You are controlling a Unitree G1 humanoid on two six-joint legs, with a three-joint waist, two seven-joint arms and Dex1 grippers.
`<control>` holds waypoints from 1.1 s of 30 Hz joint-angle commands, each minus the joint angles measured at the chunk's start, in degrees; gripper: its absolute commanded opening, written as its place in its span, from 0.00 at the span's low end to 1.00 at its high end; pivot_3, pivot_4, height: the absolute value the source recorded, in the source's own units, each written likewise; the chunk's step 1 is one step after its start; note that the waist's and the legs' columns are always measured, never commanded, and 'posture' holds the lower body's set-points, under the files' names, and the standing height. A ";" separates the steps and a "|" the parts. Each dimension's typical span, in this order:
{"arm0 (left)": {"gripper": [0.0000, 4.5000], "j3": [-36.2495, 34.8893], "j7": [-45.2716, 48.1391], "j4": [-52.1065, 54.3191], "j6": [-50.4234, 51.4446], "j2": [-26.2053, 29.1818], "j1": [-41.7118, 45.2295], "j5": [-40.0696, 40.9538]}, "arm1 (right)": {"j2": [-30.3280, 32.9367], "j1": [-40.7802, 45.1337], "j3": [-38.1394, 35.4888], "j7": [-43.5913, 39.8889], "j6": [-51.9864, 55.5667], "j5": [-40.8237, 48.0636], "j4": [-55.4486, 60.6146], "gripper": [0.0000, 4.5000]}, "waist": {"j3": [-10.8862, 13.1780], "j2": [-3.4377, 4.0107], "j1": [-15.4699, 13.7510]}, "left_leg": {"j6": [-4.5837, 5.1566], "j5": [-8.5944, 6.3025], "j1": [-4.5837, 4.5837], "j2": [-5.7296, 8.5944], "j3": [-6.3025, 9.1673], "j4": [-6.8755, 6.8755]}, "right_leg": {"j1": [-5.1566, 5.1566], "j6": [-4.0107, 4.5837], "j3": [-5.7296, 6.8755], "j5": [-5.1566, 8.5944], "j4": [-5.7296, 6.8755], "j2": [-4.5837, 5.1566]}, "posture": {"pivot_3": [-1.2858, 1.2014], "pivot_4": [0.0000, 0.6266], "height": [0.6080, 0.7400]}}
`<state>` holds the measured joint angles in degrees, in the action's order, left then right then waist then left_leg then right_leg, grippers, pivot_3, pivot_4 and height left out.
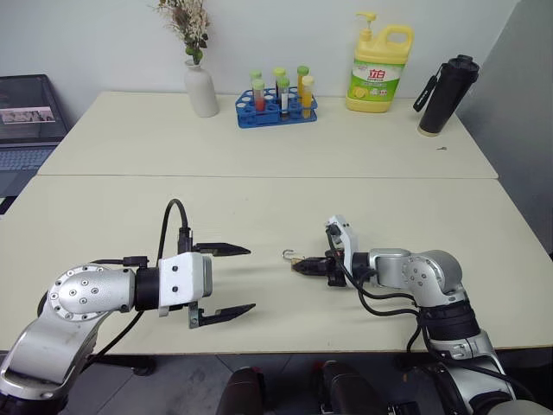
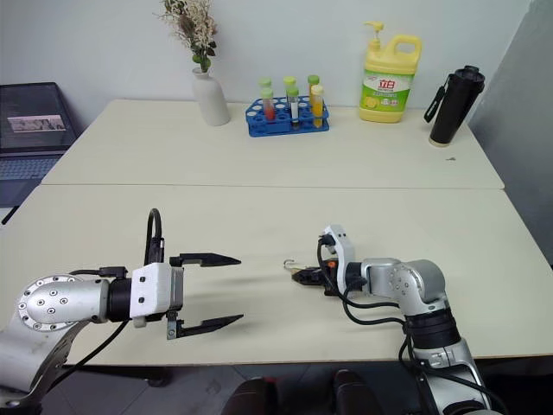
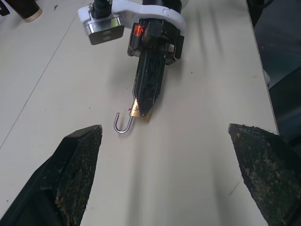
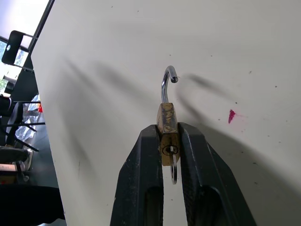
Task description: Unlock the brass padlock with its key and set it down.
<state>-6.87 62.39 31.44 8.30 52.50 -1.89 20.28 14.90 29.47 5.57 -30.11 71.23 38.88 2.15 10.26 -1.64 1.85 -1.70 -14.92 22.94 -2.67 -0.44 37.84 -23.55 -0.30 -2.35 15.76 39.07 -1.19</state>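
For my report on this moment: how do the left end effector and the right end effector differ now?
The left end effector is wide open and holds nothing; the right end effector is shut on the padlock, whose shackle stands open. The left hovers higher; the right is low, near the table. Both have two black fingers and point toward each other.

Golden-brass padlock (image 4: 167, 129), silver shackle (image 3: 123, 125); black pincer (image 4: 167, 155) fingers; cream table (image 1: 259, 207).
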 commanded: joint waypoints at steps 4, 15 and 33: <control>1.00 -0.55 -0.50 1.14 -1.10 0.01 0.30 -0.17 | 1.08 1.79 -0.19 -1.11 -1.19 -1.35 -1.14 0.48 | 0.00 0.00 0.00 | 0.00 0.00 -0.01 0.00 0.00 0.00 | 0.00 0.00 0.00 0.00 0.00 0.00 | 0.52 0.24 1.00; 1.00 -1.02 -3.21 1.17 0.87 -1.26 -0.15 -0.07 | 16.52 0.89 0.10 -8.77 -6.70 -4.24 5.90 1.00 | 0.00 0.00 -0.33 | 0.01 0.00 0.00 0.17 -0.02 0.03 | 0.06 -0.07 0.01 -0.03 -0.05 0.18 | 0.52 0.24 1.00; 1.00 -9.17 -6.19 5.03 10.97 0.83 -8.40 1.83 | 32.79 -8.78 2.67 -38.01 -53.58 -18.07 11.28 1.00 | 0.02 0.03 -0.04 | 0.03 -0.02 -0.08 0.03 -0.06 0.07 | 0.09 -0.06 -0.01 -0.02 -0.04 0.12 | 0.52 0.24 1.00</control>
<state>-14.32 56.06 34.53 18.82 52.51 -10.59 21.42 47.48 20.63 8.74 -67.55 17.98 20.74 11.54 10.28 -1.61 1.80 -1.67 -14.94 22.85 -2.65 -0.48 37.91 -23.46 -0.36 -2.35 15.73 39.05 -1.06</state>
